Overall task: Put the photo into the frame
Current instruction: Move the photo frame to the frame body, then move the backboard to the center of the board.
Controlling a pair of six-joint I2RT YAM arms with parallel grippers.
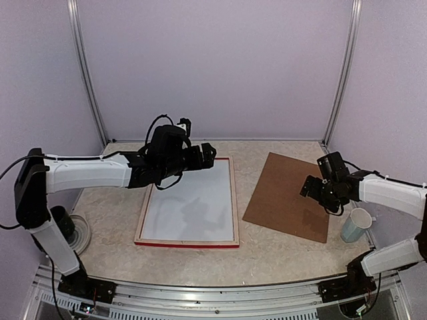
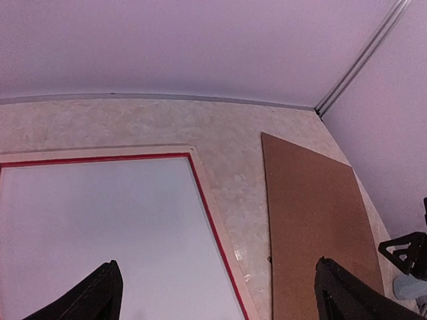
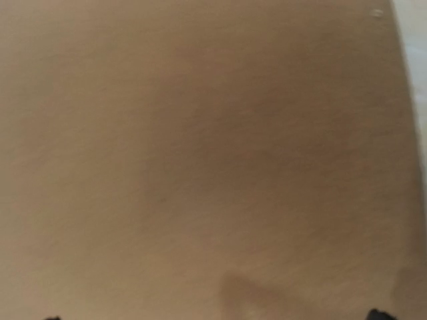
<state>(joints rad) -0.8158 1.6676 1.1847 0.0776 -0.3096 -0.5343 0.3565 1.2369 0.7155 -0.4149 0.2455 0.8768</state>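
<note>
The frame [image 1: 188, 244] lies flat on the table [image 1: 280, 257], a little left of the table's middle. Its red near edge faces the arms, and a plain white sheet [image 1: 190, 207] fills its opening.

The left gripper [image 1: 207, 155] hangs above the frame's far edge and touches nothing. In the left wrist view its two dark fingertips [image 2: 100, 297] stand wide apart, with the frame's far right corner [image 2: 207, 200] showing between them.

Just right of the frame, and apart from it, a brown board [image 1: 283, 193] lies flat and turned at a slant. The right gripper [image 1: 312, 187] hovers over the side of the board farther from the frame. Its camera sees little besides the brown surface [image 3: 200, 147]. Only the tips of its fingers [image 3: 377, 315] show at the bottom corners, spread wide and holding nothing.

Beyond the board, still farther right of the frame, stands a pale cup [image 1: 355, 224]. Left of the frame, a dark cup [image 1: 61, 221] sits on a pale round dish [image 1: 81, 233].
</note>
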